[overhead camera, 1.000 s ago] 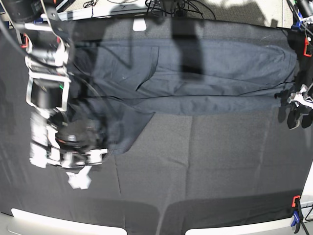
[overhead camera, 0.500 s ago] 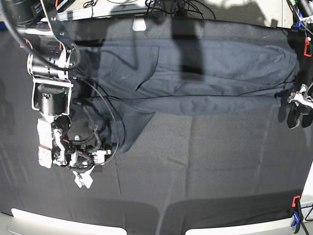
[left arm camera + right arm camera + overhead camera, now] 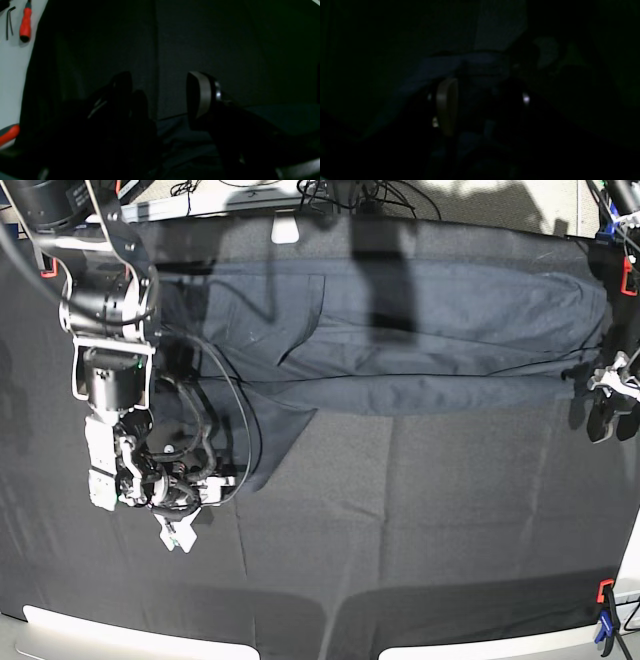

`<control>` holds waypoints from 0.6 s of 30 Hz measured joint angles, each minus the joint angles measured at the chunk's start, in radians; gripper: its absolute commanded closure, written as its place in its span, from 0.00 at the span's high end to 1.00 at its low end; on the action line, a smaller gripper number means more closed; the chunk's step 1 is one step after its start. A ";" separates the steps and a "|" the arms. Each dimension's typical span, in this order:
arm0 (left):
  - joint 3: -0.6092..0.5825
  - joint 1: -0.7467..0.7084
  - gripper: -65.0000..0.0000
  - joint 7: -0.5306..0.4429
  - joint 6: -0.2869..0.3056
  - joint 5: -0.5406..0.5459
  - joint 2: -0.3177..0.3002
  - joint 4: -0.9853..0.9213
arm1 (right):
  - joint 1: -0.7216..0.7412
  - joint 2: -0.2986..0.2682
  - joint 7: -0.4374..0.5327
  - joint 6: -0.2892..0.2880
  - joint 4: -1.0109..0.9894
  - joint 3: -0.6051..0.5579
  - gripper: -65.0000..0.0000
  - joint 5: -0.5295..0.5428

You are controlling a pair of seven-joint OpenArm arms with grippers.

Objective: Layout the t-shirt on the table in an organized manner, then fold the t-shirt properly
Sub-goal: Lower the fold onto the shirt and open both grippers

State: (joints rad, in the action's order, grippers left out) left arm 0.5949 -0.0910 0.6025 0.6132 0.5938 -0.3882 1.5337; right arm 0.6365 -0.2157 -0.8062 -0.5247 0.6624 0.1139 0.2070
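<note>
Black cloth is covering the whole bench [image 3: 420, 510], w/ red and blue clamps [image 3: 603, 612] pinching it at the near right corner and cables trailing along the far edge. At left in the base view the right arm is reaching down over the lower-left flap of the t-shirt [image 3: 400, 330], its right fingers [image 3: 178, 532] hanging just inside the flap's edge; the right wrist view is too dark to settle much, though the two pads are showing apart w/ nothing obvious between them, so prob. open, not gripping. The t-shirt is lying across the far half of the bench as a long band, one flap drooping toward the near left. At far right the left fingers [image 3: 606, 418] are sitting by the shirt's right end, spread wide and empty in the left wrist view, fabric bunching just beneath them. The fabric is looking thin, soft and a bit sheeny, so likely light, floppy, apt to slide on the cloth. Best hold, imo: pinching hem corners or the flap's edge, both ends together, keeping it taut.
</note>
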 measured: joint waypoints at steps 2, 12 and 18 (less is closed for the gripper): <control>0.000 0.000 0.49 0.000 0.000 0.000 0.000 0.000 | 0.000 0.000 0.009 0.000 -0.001 0.000 0.35 -0.022; 0.000 0.000 0.49 0.000 0.000 0.000 0.000 0.000 | -0.009 0.002 0.042 -0.037 0.037 0.000 0.00 -0.091; 0.000 -0.001 0.49 0.000 0.000 -0.003 0.000 0.000 | -0.055 0.002 -0.055 -0.053 0.292 -0.001 0.00 -0.055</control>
State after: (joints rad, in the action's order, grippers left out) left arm 0.5949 -0.0917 0.6022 0.6128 0.5907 -0.3878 1.5337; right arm 0.5812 -0.2138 -0.8616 -0.5774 0.9543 0.1127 0.1524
